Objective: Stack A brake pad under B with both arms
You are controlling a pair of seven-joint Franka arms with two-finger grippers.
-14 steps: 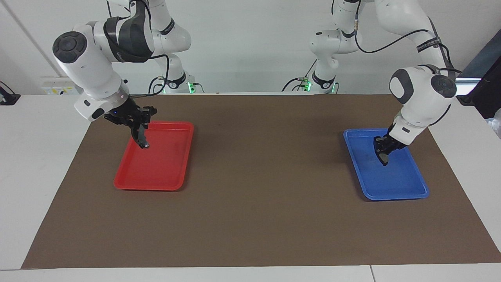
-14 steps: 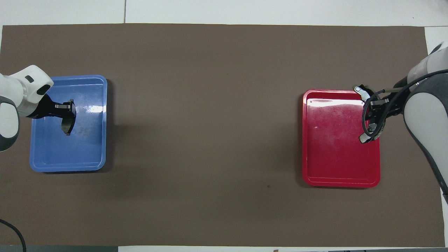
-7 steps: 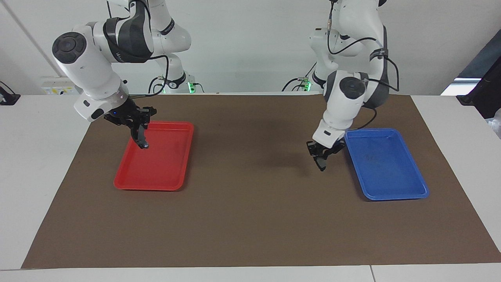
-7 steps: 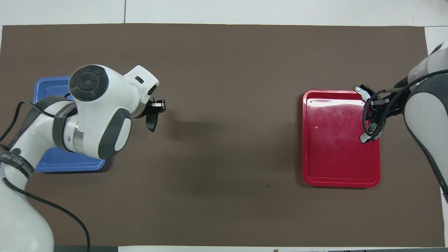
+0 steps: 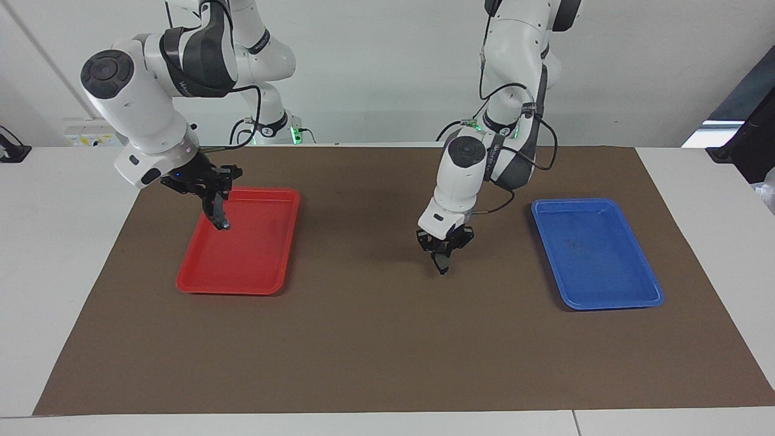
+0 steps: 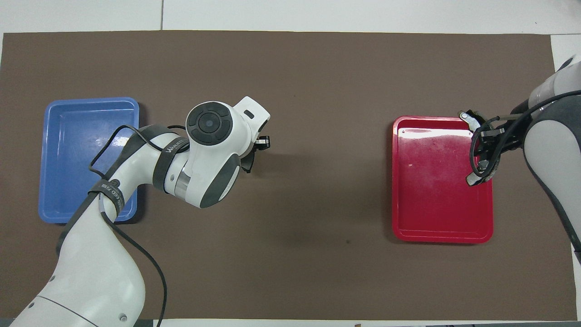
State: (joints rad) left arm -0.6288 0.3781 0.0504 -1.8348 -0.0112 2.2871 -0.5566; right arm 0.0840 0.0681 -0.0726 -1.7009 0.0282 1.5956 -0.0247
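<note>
White table is carrying a brown mat that is covering most of its top; bare white is showing at both ends and along the edge farthest from the robots. Two trays are lying flat on the mat, well apart. Red tray is sitting toward the right arm's end, blue tray toward the left arm's end. Both trays are sitting about level with each other.

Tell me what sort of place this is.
Most likely a robotics lab or test bench: two white arms mounted at a table covered by a brown mat, with one red tray and one blue tray set out, against a bare white wall.
</note>
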